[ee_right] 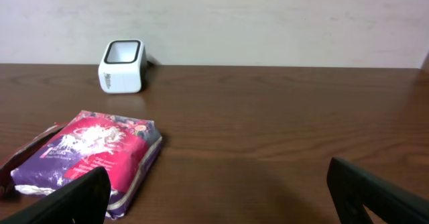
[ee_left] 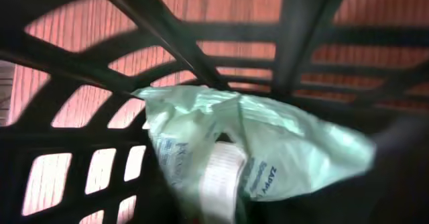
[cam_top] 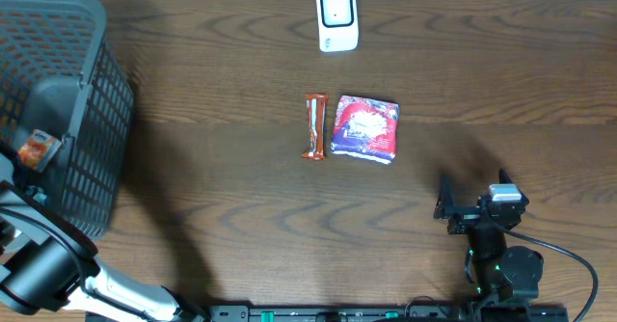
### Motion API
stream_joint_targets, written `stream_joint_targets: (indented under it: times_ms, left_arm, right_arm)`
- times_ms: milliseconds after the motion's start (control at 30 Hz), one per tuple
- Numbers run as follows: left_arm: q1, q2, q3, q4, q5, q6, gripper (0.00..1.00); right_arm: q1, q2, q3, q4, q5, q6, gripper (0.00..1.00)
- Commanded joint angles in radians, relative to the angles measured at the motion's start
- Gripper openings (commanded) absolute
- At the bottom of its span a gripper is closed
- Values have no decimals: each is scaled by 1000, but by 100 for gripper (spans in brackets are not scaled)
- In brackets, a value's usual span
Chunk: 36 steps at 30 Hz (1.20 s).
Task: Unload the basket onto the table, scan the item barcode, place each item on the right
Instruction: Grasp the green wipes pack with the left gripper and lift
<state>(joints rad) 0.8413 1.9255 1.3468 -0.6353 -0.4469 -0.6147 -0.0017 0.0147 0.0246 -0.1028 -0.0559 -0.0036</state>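
— Where was the pouch (ee_left: 268, 150) found?
— Inside the basket (cam_top: 87, 91), near its mesh wall. The left fingers' state could not be told; the right fingers (ee_right: 67, 197) were spread over open worktop (cam_top: 241, 197).

I log a purple-and-pink packet (cam_top: 365, 128) lying flat on the dark wooden table (cam_top: 241, 197), roughly mid-table. An orange-brown snack bar (cam_top: 315, 126) lies just left of the packet, parallel to its near edge; I cannot tell whether they touch. A black lattice basket (cam_top: 96, 139) stands well left of the packet, at the table's edge. A small orange wrapper (cam_top: 37, 149) shows within the basket's outline. From my right wrist view, a pale wall (ee_right: 268, 23) rises behind the packet.
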Motion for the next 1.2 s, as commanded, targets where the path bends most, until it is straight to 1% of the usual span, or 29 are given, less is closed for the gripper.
stream_joint_targets:
  times_ms: [0,167,300,433,533,667,767,933,1000,1100,1167]
  left_arm:
    - [4,18,-8,-13,-10,38,8]
    - [4,8,-8,-45,22,38,8]
    - [4,-18,-8,-60,153,39,7]
    - [4,-90,-7,-54,291,37,7]
    - [4,-172,-6,-30,405,37,7]
    - [4,-304,-6,10,622,33,7]
    - [4,-416,-6,52,743,25,7]
    - [3,-589,-6,70,793,-47,7]
    - [-9,-655,-6,81,841,-58,8]
    - [-65,-726,-6,119,930,-57,7]
    - [-136,-762,-6,142,962,-56,7]
  right_arm:
    - [-2,-8,-5,2,-3,18,99]
    - [-2,-8,-5,2,-3,18,99]
    - [-2,-8,-5,2,-3,18,99]
    - [-2,-8,-5,2,-3,18,99]
    - [-2,-8,-5,2,-3,18,99]
    - [-2,-8,-5,2,-3,18,99]
    - [-2,-8,-5,2,-3,18,99]
    - [-2,-8,-5,2,-3,18,99]
    - [-2,-8,-5,2,-3,18,99]
    - [-2,-8,-5,2,-3,18,99]
    - [-2,-8,-5,2,-3,18,99]
